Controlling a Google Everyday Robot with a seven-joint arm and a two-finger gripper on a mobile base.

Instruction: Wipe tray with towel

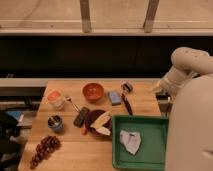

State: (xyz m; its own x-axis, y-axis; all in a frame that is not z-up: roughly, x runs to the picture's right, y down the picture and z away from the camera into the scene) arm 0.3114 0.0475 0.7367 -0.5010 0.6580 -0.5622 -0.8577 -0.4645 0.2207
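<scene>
We see the white arm bent at the right, its hand at the wooden worktop's far right corner, fingers apart, empty. The small white wrinkled cloth towel lies inside the large green rectangular plastic tray.

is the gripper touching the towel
Apart. The camera view shows the gripper at the right edge of the table, past the green tray and its far rim, while the towel lies inside it, bare floor between them.

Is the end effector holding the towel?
No, the towel lies inside the tray, while the end effector hangs apart by the right edge of the table.
</scene>
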